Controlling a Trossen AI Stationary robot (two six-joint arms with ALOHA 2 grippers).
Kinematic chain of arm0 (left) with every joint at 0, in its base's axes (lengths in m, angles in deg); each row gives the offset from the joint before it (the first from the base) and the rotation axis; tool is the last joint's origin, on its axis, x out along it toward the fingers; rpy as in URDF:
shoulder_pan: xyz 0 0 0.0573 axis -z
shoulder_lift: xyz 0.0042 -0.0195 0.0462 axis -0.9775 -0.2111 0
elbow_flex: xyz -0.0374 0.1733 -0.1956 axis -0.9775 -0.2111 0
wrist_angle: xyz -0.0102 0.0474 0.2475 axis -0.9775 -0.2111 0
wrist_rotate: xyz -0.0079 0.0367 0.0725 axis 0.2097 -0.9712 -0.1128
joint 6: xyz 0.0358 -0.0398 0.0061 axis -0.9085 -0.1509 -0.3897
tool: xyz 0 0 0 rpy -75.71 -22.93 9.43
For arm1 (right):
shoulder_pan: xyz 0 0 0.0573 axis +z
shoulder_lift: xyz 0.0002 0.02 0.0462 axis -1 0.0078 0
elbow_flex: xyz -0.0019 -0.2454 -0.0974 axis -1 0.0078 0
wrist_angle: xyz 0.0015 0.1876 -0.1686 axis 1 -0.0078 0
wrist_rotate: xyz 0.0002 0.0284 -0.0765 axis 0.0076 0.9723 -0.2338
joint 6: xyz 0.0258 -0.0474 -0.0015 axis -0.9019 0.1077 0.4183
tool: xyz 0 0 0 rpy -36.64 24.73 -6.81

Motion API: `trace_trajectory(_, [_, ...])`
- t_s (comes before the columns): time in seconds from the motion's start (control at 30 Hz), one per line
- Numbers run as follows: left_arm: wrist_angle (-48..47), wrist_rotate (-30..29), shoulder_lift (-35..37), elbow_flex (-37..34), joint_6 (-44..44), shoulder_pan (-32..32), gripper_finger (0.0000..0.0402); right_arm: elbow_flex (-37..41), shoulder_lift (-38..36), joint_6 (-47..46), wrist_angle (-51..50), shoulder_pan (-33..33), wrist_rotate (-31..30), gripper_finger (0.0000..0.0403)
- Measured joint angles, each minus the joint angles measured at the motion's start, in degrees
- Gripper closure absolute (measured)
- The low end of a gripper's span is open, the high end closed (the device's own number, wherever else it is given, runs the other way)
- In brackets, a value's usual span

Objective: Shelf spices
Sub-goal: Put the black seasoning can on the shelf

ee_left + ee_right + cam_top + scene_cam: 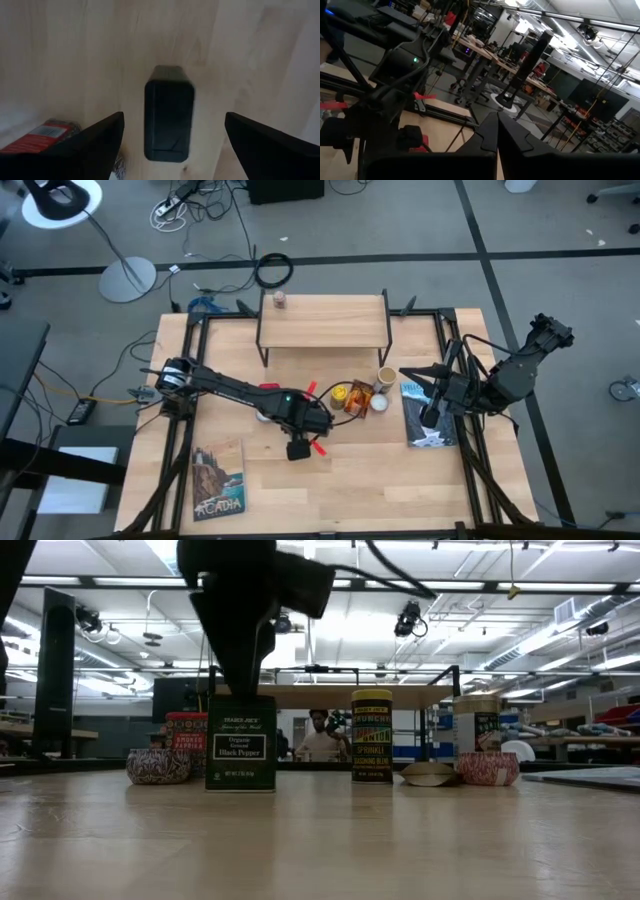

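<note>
The dark tin (169, 114) stands upright on the table, and its label faces the low view (240, 743). My left gripper (173, 116) points straight down just above it, open, with one finger to each side and touching nothing. Beside the tin stands the red tin (186, 740). The yellow-lidded jar (341, 394), the orange packet (361, 395) and the tan jar (386, 377) stand in a group at the table's middle. A small pale-capped jar (280, 299) stands on the shelf (323, 320) at the far edge. My right gripper (412, 374) waits shut and level at the right.
A picture-covered book (218, 480) lies near the front left, and another (425, 420) lies under my right arm. A white round disc (378, 404) sits by the spices. Two patterned round things (158, 766) (488, 768) flank the row in the low view. A person shows beyond the table.
</note>
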Motion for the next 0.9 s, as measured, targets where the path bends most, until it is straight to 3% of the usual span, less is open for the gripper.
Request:
trace_trajectory(0.2, [3.0, 0.57, -0.02, -2.97, 0.2, -0.02, 0.0052, 0.0, 0.0, -0.03, -0.03, 0.0, 0.0, 0.0401])
trace_trajectory(0.37, [4.13, 0.65, -0.02, -3.25, 0.09, 0.0, 0.0081, -0.01, 0.0, -0.03, -0.02, 0.0, 0.0, 0.0399])
trace_trajectory(0.77, [3.92, 0.64, -0.02, -3.22, -0.06, -0.04, 0.0253, 0.0, 0.0, -0.02, -0.02, 0.0, 0.0, 0.0399])
trace_trajectory(0.9, [3.83, 0.63, 0.0, -3.16, -0.04, -0.07, 0.0278, 0.0, 0.01, -0.02, -0.02, 0.0, 0.0, 0.0401])
